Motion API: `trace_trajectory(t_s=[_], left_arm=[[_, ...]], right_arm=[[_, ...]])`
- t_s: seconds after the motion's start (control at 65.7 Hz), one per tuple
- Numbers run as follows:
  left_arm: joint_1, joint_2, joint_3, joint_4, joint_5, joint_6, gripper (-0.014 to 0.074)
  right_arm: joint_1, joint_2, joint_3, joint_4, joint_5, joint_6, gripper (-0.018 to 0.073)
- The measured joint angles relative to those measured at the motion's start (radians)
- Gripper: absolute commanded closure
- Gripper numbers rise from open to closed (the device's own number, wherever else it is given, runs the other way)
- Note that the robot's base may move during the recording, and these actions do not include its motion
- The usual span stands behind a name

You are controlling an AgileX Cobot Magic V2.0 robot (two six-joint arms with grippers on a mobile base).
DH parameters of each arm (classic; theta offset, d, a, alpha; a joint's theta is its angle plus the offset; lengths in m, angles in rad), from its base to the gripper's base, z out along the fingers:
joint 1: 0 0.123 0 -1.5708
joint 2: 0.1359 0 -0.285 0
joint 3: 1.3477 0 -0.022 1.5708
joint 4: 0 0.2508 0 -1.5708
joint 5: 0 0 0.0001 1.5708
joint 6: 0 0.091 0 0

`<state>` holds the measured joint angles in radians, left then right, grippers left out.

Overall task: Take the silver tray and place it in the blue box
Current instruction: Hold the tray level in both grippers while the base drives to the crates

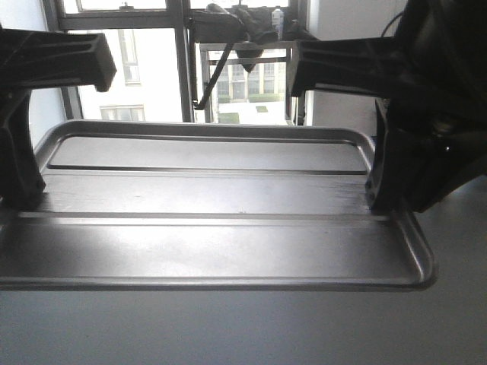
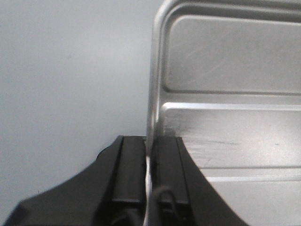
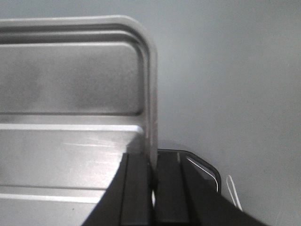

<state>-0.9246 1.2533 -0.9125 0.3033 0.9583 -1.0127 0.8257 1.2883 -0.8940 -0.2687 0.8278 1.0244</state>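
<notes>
Left hand (image 2: 149, 147) and right hand (image 3: 153, 164) clamp silver tray (image 1: 228, 251) rims, seemingly lifted.

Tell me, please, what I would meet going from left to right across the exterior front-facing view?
Black left gripper, clamped on the tray's left rim → shiny, rectangular silver tray of metal, with two long raised lines across its bottom → black right gripper, clamped on the tray's right rim.

Left gripper (image 2: 149, 143) and right gripper (image 3: 152, 160) — both clamped.
</notes>
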Motion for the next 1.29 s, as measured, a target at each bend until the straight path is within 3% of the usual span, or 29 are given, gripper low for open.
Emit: trace_trajectory(t_s=[1.293], left_arm=[[0.0,0.0,0.0,0.0,0.002,0.0,0.0603]], right_arm=[[0.0,0.0,0.0,0.0,0.0,0.0,0.0502]])
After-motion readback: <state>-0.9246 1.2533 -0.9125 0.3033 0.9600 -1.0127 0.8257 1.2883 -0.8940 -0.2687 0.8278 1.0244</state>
